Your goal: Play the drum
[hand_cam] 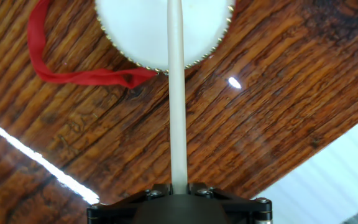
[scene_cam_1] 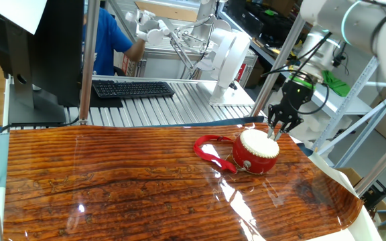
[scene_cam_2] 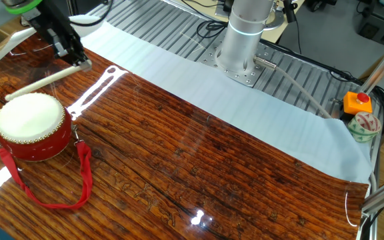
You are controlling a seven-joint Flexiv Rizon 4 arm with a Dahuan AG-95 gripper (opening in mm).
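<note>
Mid-beat: end effector point(scene_cam_2: 79, 61) clenched on drumstick point(scene_cam_2: 42, 81) poised above drum point(scene_cam_2: 32, 125) on desk point(scene_cam_2: 199, 160); next, probably swing tip down onto white head.

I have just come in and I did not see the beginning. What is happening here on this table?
A robot arm is playing a small red drum that stands on a wooden table. Its gripper is shut on a pale drumstick. The stick reaches out over the drum's white head; whether it touches the head right now, I cannot tell. The drum's red ribbon strap lies loose on the table beside it.
</note>
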